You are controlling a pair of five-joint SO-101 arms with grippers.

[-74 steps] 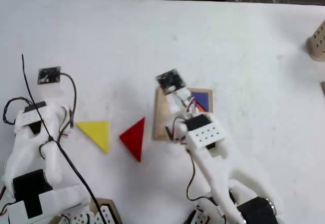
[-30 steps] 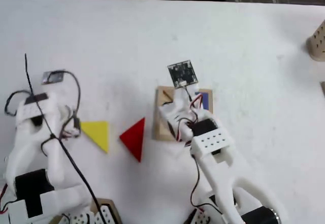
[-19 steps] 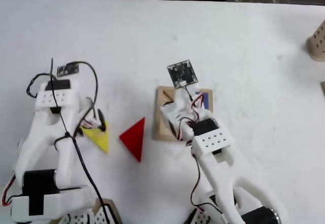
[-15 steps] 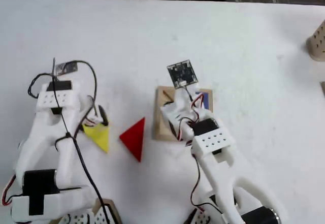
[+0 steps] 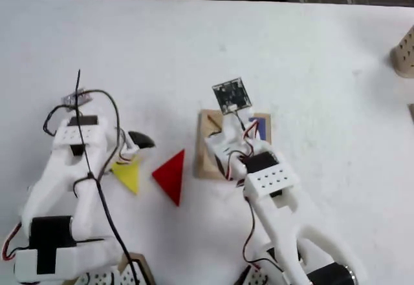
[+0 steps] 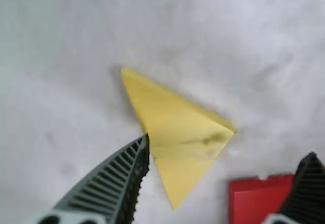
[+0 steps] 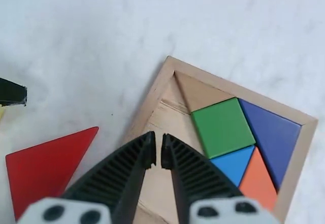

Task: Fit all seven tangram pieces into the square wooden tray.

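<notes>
A yellow triangle lies on the white table, and my left gripper stands open right over it. In the left wrist view the yellow triangle sits between the spread fingers of the left gripper, with one ribbed fingertip touching its edge. A red triangle lies between it and the wooden tray. My right gripper hangs shut and empty above the tray's bare wooden part. A green square, a dark blue triangle, a light blue triangle and an orange piece lie in the tray.
The right arm covers most of the tray from above. A pegged wooden block stands at the right table edge. A wooden corner pokes out by the left arm's base. The red triangle lies close beside the yellow one.
The left arm swung right to the yellow triangle, and its gripper opened around it. The right arm shifted slightly over the tray 2.5 s ago and has kept still since.
</notes>
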